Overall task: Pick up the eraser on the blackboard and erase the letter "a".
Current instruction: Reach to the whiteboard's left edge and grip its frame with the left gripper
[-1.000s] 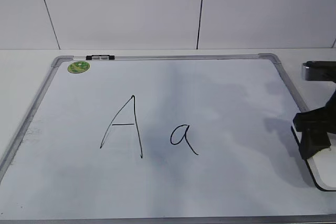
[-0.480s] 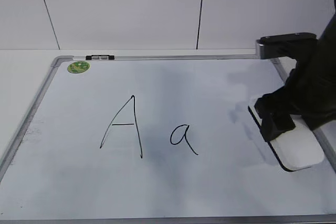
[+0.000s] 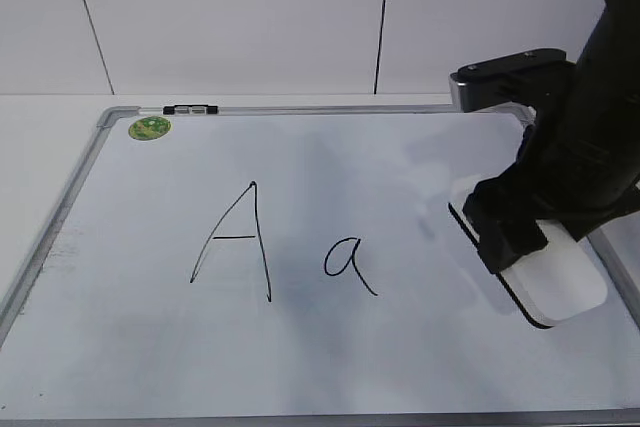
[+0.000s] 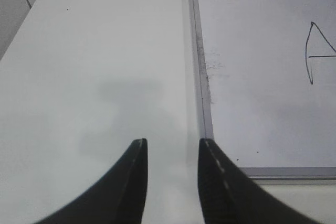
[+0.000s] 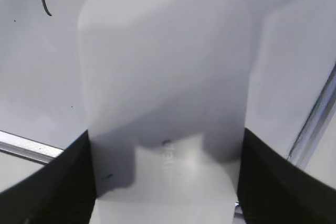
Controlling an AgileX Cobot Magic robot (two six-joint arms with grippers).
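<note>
The blackboard (image 3: 420,367) is a white dry-erase board with a grey frame and a green sticker (image 3: 149,128). A tall capital "A" (image 3: 235,242) and the small letter "a" (image 3: 349,263) are written on it. My right gripper (image 3: 520,237) is shut on the white eraser (image 3: 560,282), held over the board's right part, to the right of the "a". In the right wrist view the eraser (image 5: 165,87) fills the space between the black fingers (image 5: 68,182). My left gripper (image 4: 172,153) is open and empty over the table, left of the board's frame (image 4: 202,103).
A small black-and-white clip (image 3: 190,108) sits on the board's top frame. A white tiled wall (image 3: 230,17) stands behind the table. The white table (image 4: 94,77) extends left of the board.
My right gripper has moved left with the eraser, from the board's right edge onto the board, closer to the "a". The letters are unchanged.
</note>
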